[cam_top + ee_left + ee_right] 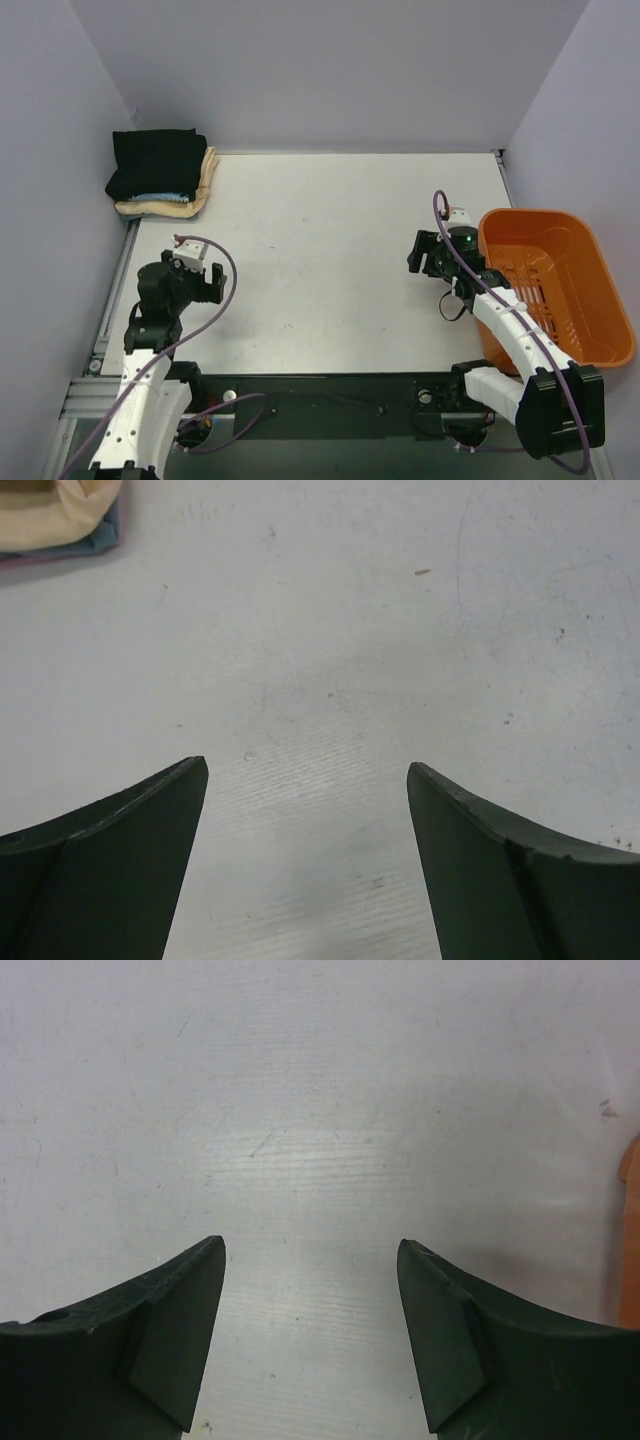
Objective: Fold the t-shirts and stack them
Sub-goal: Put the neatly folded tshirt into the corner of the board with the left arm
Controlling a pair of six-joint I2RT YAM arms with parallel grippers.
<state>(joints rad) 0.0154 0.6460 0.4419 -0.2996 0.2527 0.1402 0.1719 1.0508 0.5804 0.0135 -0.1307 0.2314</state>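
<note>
Stack check. The t-shirts (160, 178) lie folded in one pile at the far left corner of the table (330, 250). The black t-shirt (155, 160) is on top. The cream t-shirt (204, 180) is lower down, and its edge shows past the black one on the right and near sides. Between them we see a thin band of light blue cloth (160, 197).

The left end effector (305, 780) hangs over the near left part of the table, well apart from the pile. Its fingers are spread wide, with only bare table between them. Its wrist view catches one corner of the pile, cream over blue.

The right end effector (310, 1255) is over the right side of the table, just beside the left wall of the orange basket (590, 260). Its fingers are parted and hold nothing. The basket stands at the table's right edge.
</note>
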